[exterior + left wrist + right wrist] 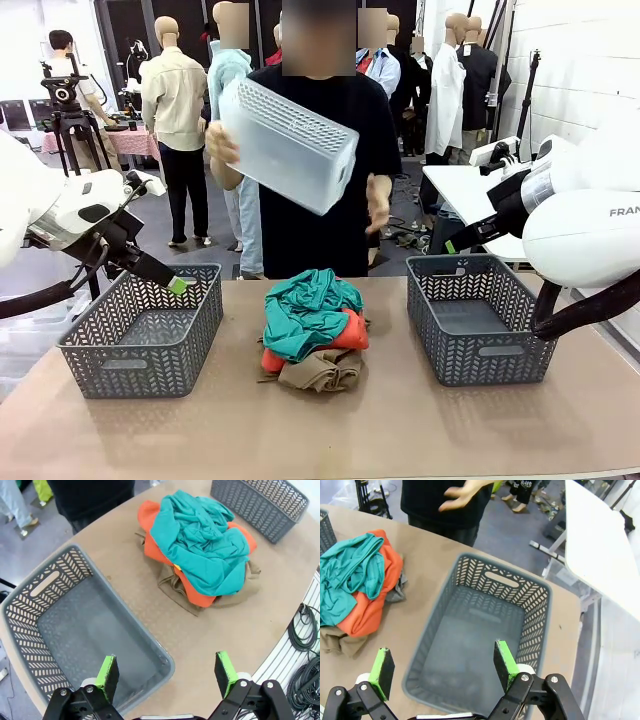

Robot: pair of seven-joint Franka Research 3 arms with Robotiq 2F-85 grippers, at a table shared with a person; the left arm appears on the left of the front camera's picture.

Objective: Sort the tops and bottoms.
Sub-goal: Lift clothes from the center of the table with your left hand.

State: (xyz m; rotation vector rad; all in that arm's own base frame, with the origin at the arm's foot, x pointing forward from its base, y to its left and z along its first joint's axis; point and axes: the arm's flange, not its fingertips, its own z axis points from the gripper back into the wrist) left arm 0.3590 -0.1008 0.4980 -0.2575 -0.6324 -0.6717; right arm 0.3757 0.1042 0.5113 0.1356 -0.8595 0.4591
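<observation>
The tops and bottoms lie in one heap at the table's middle. A teal garment point(310, 305) is on top, an orange one point(352, 330) under it and a tan one point(320, 370) at the near bottom. In the right wrist view a bit of grey cloth point(397, 591) pokes out beside the orange point(375, 605). My left gripper point(166, 671) hangs open and empty over the near corner of the left basket point(45, 582), with the heap point(200, 540) beyond it. My right gripper point(442, 667) is open and empty above the right basket point(500, 577).
Across the table a person holds a pale translucent bin point(290, 145) tilted at chest height, the other hand point(465, 495) raised. The dark grey baskets point(145, 335) point(480, 320) flank the heap. A white side table point(600, 545) stands to the right.
</observation>
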